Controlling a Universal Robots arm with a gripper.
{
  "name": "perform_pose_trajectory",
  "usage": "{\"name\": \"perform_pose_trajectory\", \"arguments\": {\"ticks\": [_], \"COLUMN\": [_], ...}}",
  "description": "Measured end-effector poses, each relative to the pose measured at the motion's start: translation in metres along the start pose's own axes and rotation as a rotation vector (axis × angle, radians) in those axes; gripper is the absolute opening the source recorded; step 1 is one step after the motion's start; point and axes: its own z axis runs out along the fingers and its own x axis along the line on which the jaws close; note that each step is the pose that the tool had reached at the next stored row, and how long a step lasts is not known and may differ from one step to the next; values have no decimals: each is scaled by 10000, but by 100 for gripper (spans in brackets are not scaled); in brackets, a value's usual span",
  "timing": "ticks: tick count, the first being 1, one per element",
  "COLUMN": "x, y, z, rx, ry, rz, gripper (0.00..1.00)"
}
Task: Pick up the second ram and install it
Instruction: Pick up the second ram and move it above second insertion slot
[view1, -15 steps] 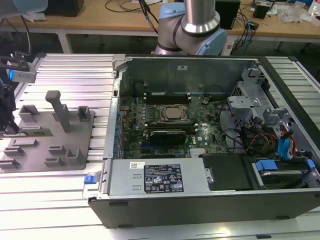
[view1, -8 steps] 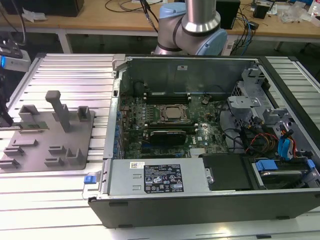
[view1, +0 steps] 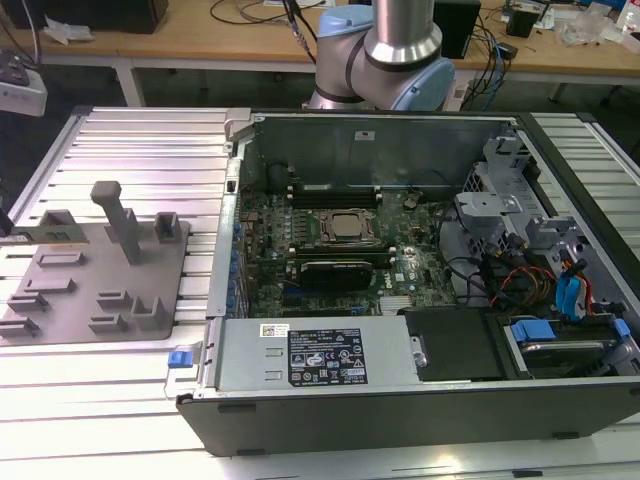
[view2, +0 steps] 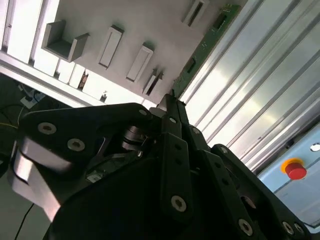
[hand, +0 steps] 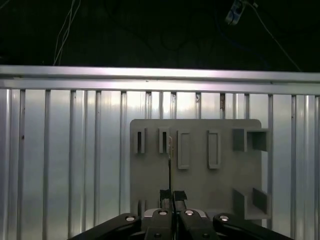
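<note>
My claw (hand: 171, 194) pinches the second ram (view2: 202, 52) by one end above the grey holder (hand: 200, 190), leaving its length free.

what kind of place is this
Likely a robotics lab or workshop: an open computer case on a ribbed metal table, a robot hand gripping a memory stick, cluttered workbenches behind.

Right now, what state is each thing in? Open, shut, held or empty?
Claw: shut on the ram.
Ram: held by one end, sticking out past the claw.
Computer case: open, insides showing.
Grey holder: lying flat, slots look empty.
</note>
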Motion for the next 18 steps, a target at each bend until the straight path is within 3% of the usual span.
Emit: {"name": "perform_pose_trajectory", "arguments": {"ticks": [4, 8, 13, 18], "x": [-2, -4, -7, -11], "y": [2, 7, 10, 15], "z": [-120, -277, -391, -589], "rx": [0, -1, -2, -4], "ry": [17, 88, 121, 191], "rz": [0, 2, 4, 6], "gripper": [9, 9, 9, 9]}}
